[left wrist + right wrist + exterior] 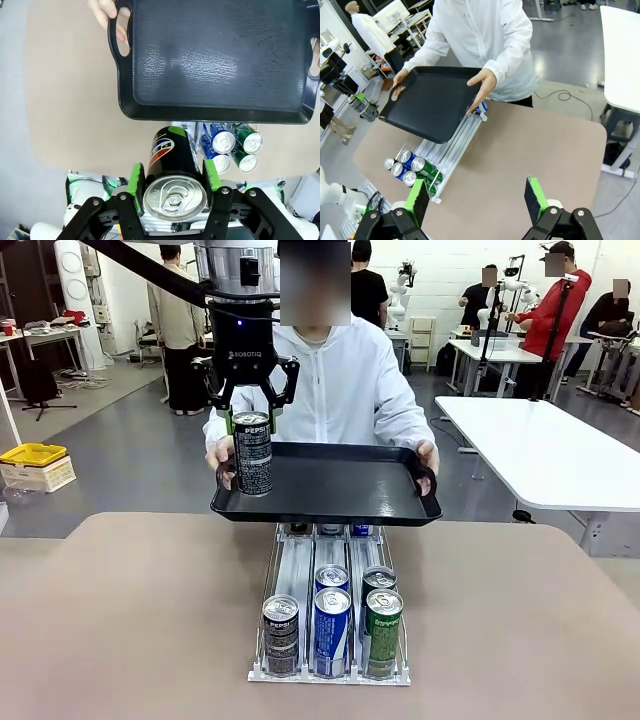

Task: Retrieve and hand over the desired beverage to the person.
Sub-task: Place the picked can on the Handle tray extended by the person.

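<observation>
A: "The can rack (296, 565) sits in front. Where's the Pepsi can (252, 452)?"
B: "Upright, pinched in the left gripper (252, 420), at the near-left corner of the tray (340, 485) the person (340, 380) holds out; the right gripper (477, 195) gapes empty, farther off."

Your left gripper (252, 425) has the can (252, 455) at the tray's (340, 485) left near corner. The tray hangs over the rack's (296, 570) far end; the rack stands on the table (120, 620), the person (340, 380) behind it.
</observation>
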Robot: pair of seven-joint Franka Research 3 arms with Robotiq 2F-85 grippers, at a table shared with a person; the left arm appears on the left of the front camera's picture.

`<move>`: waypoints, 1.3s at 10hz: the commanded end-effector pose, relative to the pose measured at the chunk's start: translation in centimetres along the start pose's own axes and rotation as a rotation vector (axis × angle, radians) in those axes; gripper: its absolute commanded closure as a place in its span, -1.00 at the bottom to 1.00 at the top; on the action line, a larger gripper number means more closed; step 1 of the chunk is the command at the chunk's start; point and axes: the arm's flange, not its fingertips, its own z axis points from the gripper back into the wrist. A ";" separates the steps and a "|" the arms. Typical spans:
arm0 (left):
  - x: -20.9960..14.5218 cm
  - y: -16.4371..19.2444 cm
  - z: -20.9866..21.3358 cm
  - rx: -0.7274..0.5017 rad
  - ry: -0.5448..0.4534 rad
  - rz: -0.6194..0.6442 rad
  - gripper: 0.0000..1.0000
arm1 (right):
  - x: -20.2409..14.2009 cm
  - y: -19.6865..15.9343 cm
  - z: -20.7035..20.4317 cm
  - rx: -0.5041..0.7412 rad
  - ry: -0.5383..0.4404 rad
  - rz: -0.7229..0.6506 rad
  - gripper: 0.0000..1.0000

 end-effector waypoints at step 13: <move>-0.1 -0.1 0.0 0.000 0.000 -0.002 -0.16 | 0.1 -0.1 -0.2 0.026 -0.008 -0.004 -1.00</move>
